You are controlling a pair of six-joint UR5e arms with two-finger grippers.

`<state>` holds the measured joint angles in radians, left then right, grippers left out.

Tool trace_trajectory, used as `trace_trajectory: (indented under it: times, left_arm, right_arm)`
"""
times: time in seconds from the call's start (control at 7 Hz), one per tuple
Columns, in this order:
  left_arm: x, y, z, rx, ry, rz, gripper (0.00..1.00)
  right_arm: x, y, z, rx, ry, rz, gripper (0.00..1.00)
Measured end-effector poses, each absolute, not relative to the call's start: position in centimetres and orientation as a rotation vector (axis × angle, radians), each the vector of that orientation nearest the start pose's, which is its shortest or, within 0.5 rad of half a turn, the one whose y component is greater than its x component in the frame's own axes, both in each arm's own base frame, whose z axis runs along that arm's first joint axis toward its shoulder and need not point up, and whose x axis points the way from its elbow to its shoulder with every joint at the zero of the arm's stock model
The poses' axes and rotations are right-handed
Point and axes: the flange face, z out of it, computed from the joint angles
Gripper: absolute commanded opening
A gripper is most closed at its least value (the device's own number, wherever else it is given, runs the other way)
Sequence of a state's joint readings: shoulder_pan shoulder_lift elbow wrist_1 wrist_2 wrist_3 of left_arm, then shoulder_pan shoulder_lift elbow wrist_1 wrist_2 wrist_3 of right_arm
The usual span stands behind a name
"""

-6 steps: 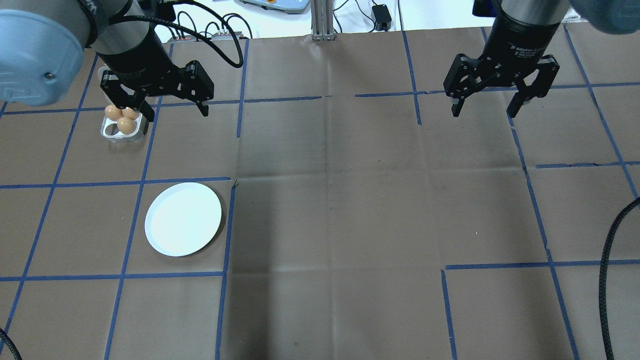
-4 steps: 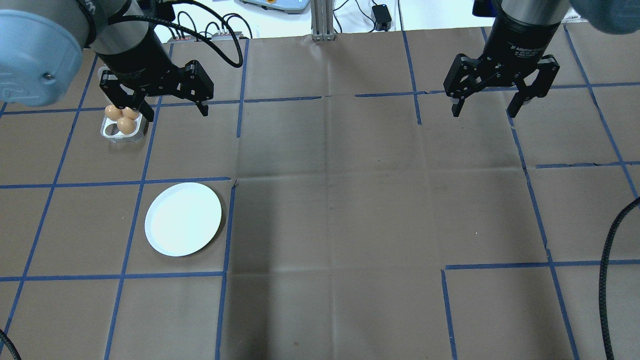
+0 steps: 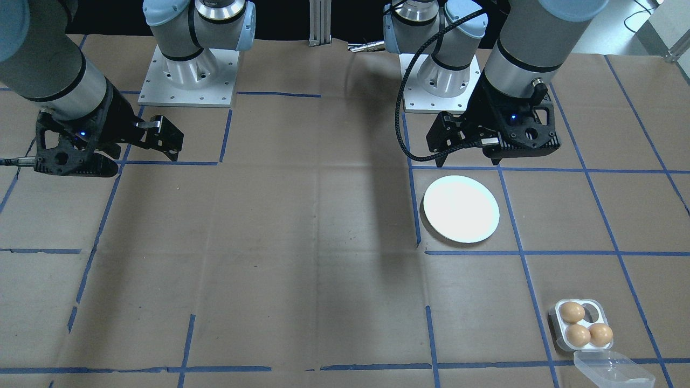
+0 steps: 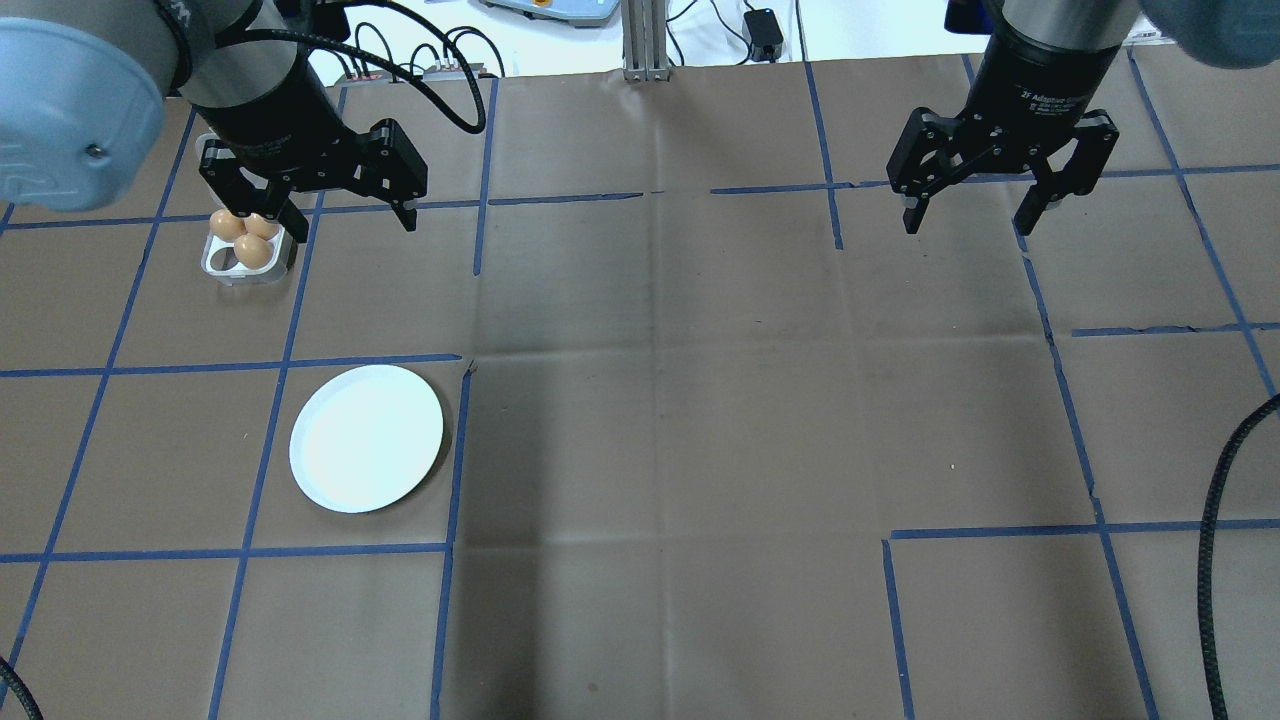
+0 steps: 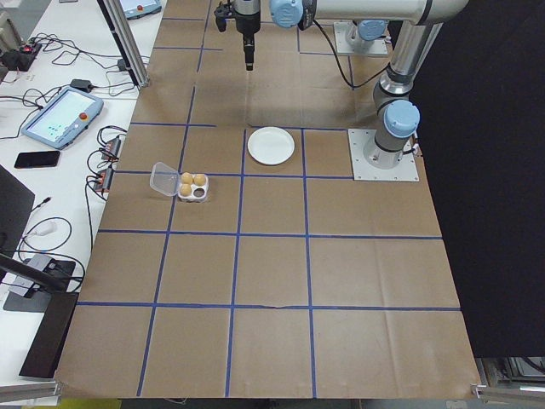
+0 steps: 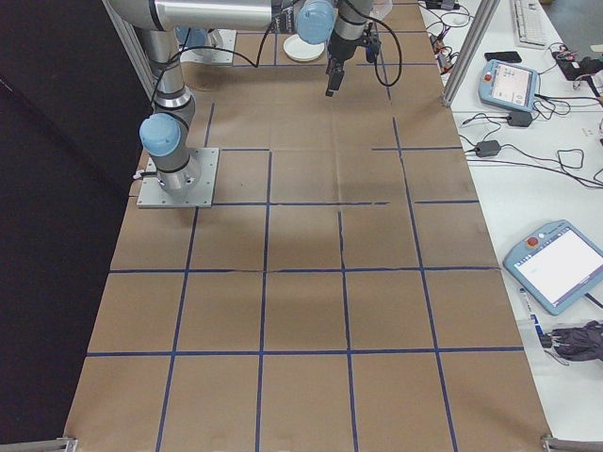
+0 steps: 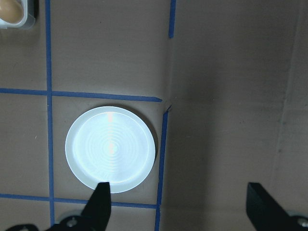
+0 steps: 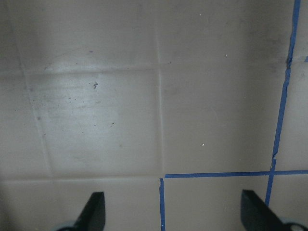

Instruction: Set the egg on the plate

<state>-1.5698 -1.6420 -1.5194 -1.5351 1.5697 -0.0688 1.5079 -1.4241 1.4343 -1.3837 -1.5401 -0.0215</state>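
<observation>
Three brown eggs [image 4: 245, 236] sit in a small clear egg box [image 3: 581, 325] at the far left of the table. The round white plate [image 4: 366, 438] lies bare on the brown paper, nearer the robot than the box; the left wrist view has the plate [image 7: 110, 148] below and one egg [image 7: 10, 12] at its top left corner. My left gripper [image 4: 352, 226] hangs open above the table, just right of the egg box, holding nothing. Far off over the right half, my right gripper [image 4: 968, 226] is also open with nothing in it.
The box's clear lid [image 3: 612, 369] lies open beside it. Blue tape lines [image 4: 455, 455] grid the paper. A black cable [image 4: 1215, 520] hangs at the right edge. Teach pendants [image 6: 556, 264] and a metal post [image 4: 640, 40] stand beyond the table edges.
My left gripper has not moved, still open. The right arm, eggs and plate have not moved.
</observation>
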Motion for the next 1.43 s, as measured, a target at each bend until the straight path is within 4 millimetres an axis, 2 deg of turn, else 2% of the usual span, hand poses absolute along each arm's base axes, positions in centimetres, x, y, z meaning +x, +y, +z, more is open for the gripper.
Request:
trace_trajectory:
  times: [0.29, 0.43, 0.71, 1.0, 1.14, 1.43]
  left_arm:
    - [-11.2, -53.7, 48.4, -0.087, 3.142, -0.049, 1.00]
    - [-8.4, -55.1, 48.2, -0.083, 3.141, -0.054, 1.00]
    - [-0.3, -58.8, 47.3, -0.070, 3.158, -0.055, 1.00]
    - [8.2, -63.5, 45.7, -0.028, 3.176, -0.064, 1.00]
    - [11.2, -65.9, 44.5, 0.010, 3.176, -0.061, 1.00]
    - [14.3, -68.6, 41.7, 0.073, 3.173, -0.036, 0.99]
  right_arm:
    - [10.3, -54.0, 46.2, 0.069, 3.087, 0.302, 1.00]
    - [10.3, -54.0, 46.2, 0.069, 3.087, 0.302, 1.00]
    - [10.3, -54.0, 46.2, 0.069, 3.088, 0.303, 1.00]
    - [10.3, -54.0, 46.2, 0.069, 3.088, 0.303, 1.00]
    - [10.3, -54.0, 46.2, 0.069, 3.087, 0.302, 1.00]
    - [10.3, -54.0, 46.2, 0.069, 3.087, 0.302, 1.00]
